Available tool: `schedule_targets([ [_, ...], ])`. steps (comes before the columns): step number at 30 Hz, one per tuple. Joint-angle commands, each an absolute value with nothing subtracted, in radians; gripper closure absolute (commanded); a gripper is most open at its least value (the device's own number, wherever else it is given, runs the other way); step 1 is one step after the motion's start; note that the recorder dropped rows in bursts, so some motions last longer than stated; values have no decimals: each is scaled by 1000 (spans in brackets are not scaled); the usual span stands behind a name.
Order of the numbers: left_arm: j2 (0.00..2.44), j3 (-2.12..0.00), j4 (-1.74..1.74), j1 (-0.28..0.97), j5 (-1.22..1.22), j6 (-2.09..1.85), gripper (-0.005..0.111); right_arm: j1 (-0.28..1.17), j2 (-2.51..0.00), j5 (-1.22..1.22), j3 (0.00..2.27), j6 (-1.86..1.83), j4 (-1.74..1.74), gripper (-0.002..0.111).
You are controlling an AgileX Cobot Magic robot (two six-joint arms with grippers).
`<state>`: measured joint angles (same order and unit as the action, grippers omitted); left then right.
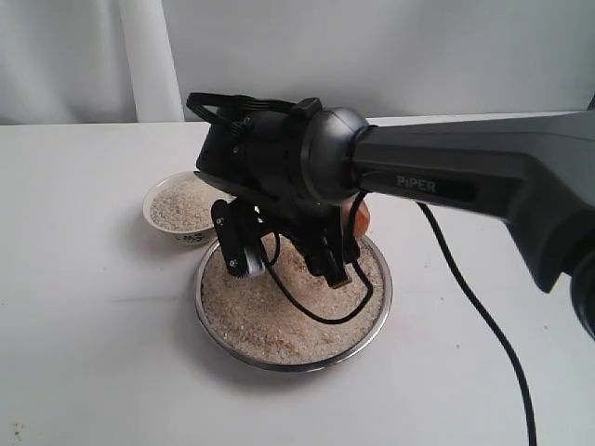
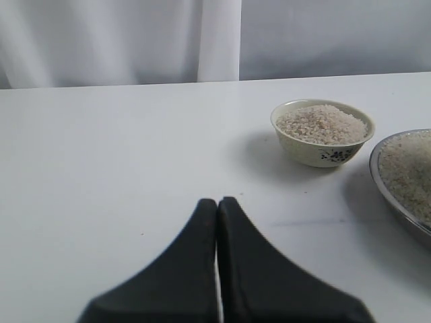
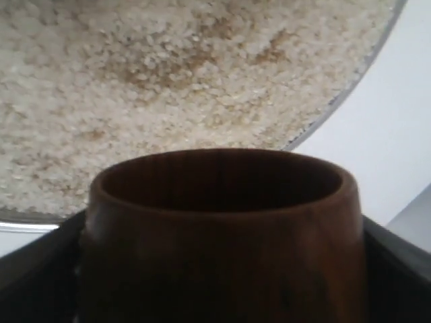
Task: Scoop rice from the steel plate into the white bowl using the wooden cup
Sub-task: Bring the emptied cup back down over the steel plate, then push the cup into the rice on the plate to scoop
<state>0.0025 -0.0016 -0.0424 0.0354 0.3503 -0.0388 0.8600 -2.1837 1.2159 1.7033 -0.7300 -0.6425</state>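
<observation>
Over the rice (image 1: pixel 279 325) in the steel plate (image 1: pixel 198 299), the wooden cup (image 3: pixel 222 229), clamped in the right end effector (image 3: pixel 222 282).

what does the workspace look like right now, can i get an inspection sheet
surface: white table
job's things: steel plate full of rice; white bowl heaped with rice; wooden cup over the plate, no rice seen inside
clutter: nothing seen
grippers: right gripper fingers clamp the cup; left gripper shut over the table
cables: black cable loops over the rice; second cable trails across the table
surroundings: white curtain behind
</observation>
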Motion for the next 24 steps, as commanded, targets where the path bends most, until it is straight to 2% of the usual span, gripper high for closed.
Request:
schedule_targets([
  [1,0,0,-42,41,347,-35,107,858,-2170,1221,1693,-728,-587,108],
  [24,0,0,-42,41,347,-35,107,858,-2188,1160,1568,-728,-440,108],
])
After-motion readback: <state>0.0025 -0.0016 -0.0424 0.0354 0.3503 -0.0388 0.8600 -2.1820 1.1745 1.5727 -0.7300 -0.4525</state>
